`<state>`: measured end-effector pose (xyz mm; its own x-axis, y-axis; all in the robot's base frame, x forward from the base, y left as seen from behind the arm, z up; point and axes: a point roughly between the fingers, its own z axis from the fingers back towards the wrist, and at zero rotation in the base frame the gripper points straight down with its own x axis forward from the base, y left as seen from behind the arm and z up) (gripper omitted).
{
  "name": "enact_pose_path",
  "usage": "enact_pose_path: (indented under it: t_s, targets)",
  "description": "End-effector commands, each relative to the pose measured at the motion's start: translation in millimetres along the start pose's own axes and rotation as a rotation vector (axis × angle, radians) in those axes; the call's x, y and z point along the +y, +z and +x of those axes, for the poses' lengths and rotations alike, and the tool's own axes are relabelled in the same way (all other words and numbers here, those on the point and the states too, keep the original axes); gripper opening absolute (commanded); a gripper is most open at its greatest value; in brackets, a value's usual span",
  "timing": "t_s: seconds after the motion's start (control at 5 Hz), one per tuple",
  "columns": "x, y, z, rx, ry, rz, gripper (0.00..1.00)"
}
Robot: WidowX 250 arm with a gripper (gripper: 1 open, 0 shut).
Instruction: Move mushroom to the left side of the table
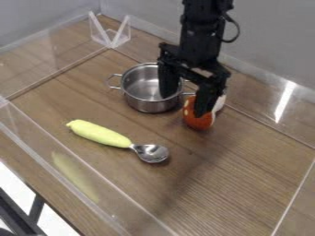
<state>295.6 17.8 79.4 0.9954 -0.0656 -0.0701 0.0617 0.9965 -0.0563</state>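
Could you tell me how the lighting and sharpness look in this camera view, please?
Camera view: soft, even light; pale glare streaks on the clear acrylic walls; a faint shadow on the table beneath the open gripper; the low-resolution picture is mildly soft, so the mushroom and steel pot lack fine detail.

Even soft light, low resolution, glare on acrylic walls, faint shadows.

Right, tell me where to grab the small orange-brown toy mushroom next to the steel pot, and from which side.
Probably best from straight above, across the small orange-brown toy mushroom's rounded cap. It lies tipped on the wood-grain table, its cream stem angled away from the steel pot, and the black gripper, jaws open, already hangs over it pointing down.
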Motion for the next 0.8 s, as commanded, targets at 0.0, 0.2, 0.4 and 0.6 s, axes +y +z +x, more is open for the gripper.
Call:
enact_pose_path:
  t_s: [0.0,0.2,0.4,0.6]
  targets:
    - [9,17.1,10.4,-0.058,-0.012,0.001,1.00]
    - [-4,9.1,15.8,-0.070,0.031,-0.006,1.00]
    - [-17,1.1,21.4,-0.080,0.070,-0.011,1.00]
    - [-17,-6.5,23.5,-0.085,0.070,-0.019,1.00]
